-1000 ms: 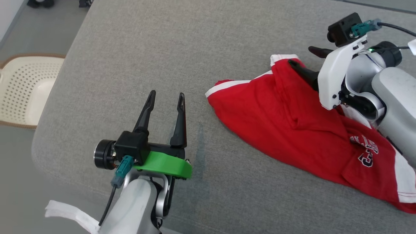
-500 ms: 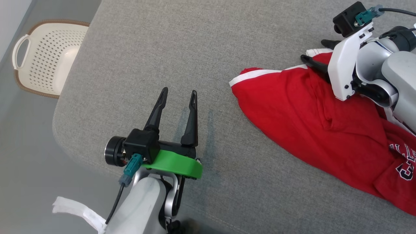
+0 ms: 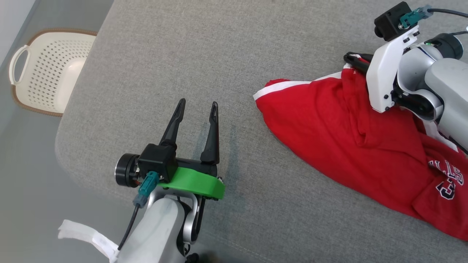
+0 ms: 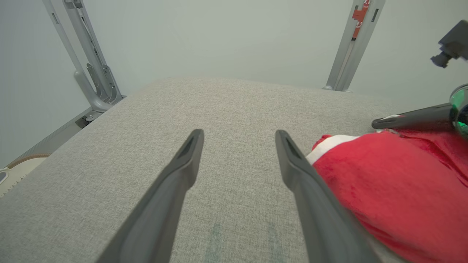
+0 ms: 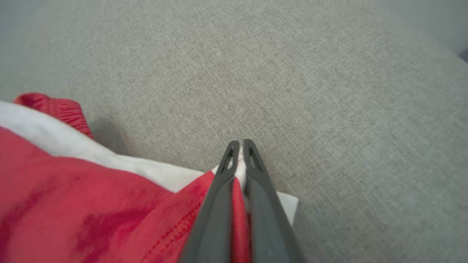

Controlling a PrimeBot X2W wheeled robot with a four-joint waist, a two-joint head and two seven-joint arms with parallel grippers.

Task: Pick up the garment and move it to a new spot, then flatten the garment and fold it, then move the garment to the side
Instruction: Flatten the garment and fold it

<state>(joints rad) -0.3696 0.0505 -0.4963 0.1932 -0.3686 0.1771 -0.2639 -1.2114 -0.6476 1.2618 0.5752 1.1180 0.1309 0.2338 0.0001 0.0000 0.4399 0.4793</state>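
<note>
The garment [image 3: 329, 131] is a red piece with white trim and dark lettering, lying crumpled on the right part of the grey padded table [image 3: 219, 47]. My right gripper [image 3: 353, 60] is shut on the garment's far white-trimmed edge; in the right wrist view its fingertips [image 5: 239, 149] pinch red and white cloth [image 5: 109, 197]. My left gripper [image 3: 195, 109] hovers open over bare table, left of the garment, holding nothing. In the left wrist view its fingers [image 4: 182, 171] are spread, with the garment [image 4: 395, 190] beside the right one.
A cream perforated basket [image 3: 47, 69] stands on the floor beyond the table's left edge. Grey metal frame posts [image 4: 91, 69] rise behind the table's far side. The table's rounded corner [image 3: 64, 146] lies close to my left arm.
My right gripper has closed on the garment's far edge, bunching the cloth up there. The head camera shifted between the earliest frame and now. My left gripper stays open.
</note>
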